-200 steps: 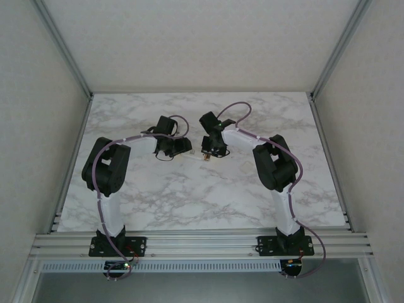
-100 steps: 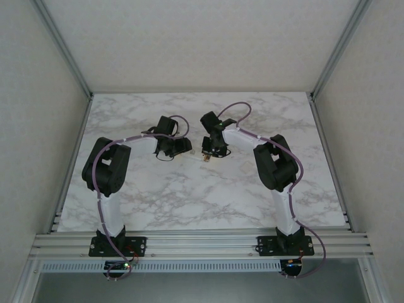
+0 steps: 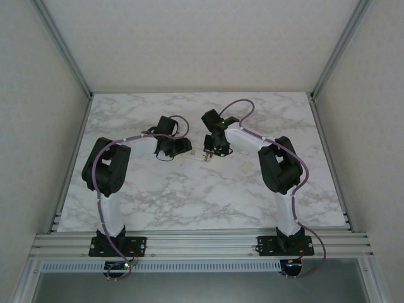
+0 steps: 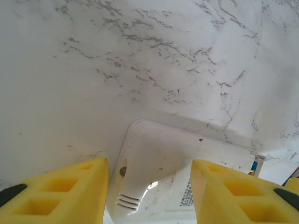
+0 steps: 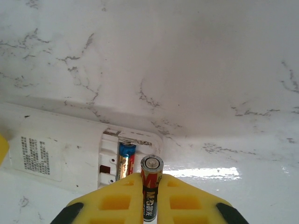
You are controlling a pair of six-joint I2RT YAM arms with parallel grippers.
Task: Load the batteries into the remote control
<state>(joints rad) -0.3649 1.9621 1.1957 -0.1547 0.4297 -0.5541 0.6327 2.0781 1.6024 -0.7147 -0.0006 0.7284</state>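
Observe that the right gripper is pinching one battery between its yellow fingers, with the jaws closed down to the cell's width. The battery is pointing away from the wrist, silvery end forward, and its tip is sitting just beside the outer edge of the open battery compartment. You cannot tell whether it is touching.

A second battery, blue and red, is lying seated in one slot of that compartment.

The remote control is lying back-up on the marble table, between the two grippers in the top view.

The left gripper is standing with its fingers spread wide, and the remote's far end is lying between them. You cannot tell whether it is clamping the remote.
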